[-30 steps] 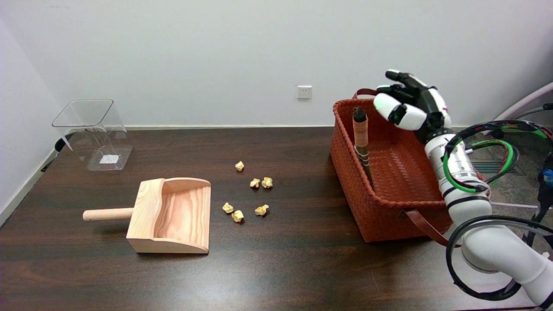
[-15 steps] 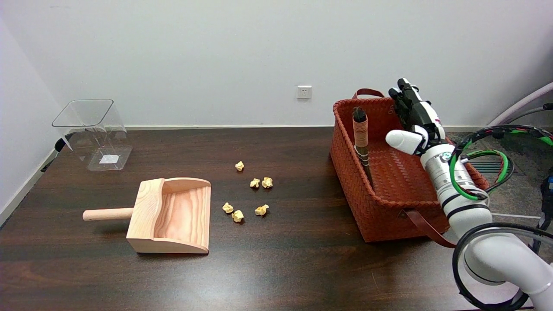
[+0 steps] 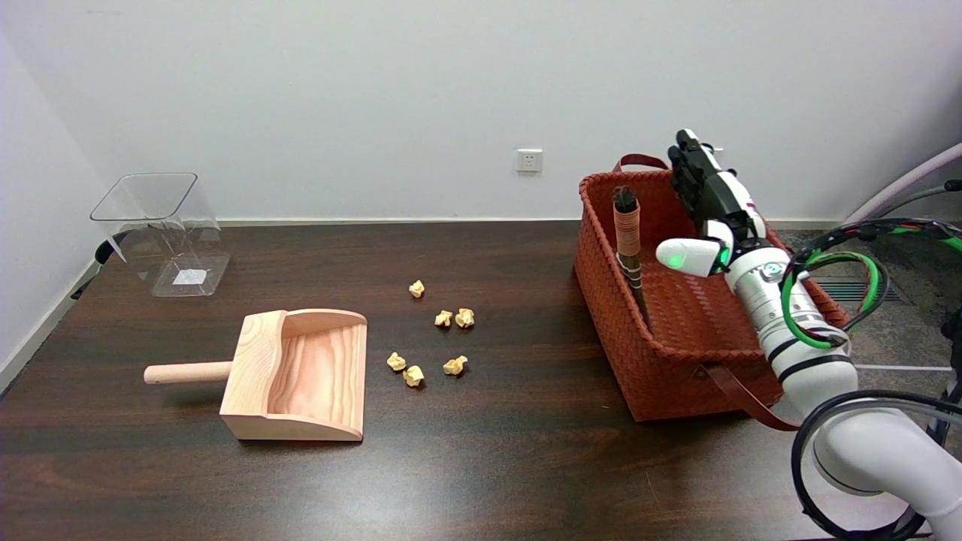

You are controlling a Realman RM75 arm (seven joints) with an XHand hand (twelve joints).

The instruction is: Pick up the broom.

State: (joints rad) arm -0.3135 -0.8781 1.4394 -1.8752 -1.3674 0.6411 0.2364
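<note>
Right hand (image 3: 709,216) is up over the woven orange basket (image 3: 624,330), fingers (image 3: 695,169) stretched out toward the far wall, thumb (image 3: 685,255) sticking out left with a green light on it. Hand is released, nothing in it, no contact with the broom.

Broom (image 3: 628,240) stands inside the basket, leaning against the left wall, handle end up just above the rim (orange-wrapped upper part, thin white binding lower down; bristle end hidden by the basket wall). The thumb tip is near the handle, to its right, with a visible gap.

Basket sits at the right side of the dark wooden table (image 3: 481,466), a brown strap handle (image 3: 740,398) hanging off its near right corner.

Left of centre: wooden dustpan (image 3: 304,376), handle pointing left, open mouth facing right. Crumpled yellow paper scraps (image 3: 443,338) are scattered between dustpan and basket. Clear plastic bin (image 3: 161,233) at the far left corner, upright. Wall socket (image 3: 529,160) on the white wall behind.
</note>
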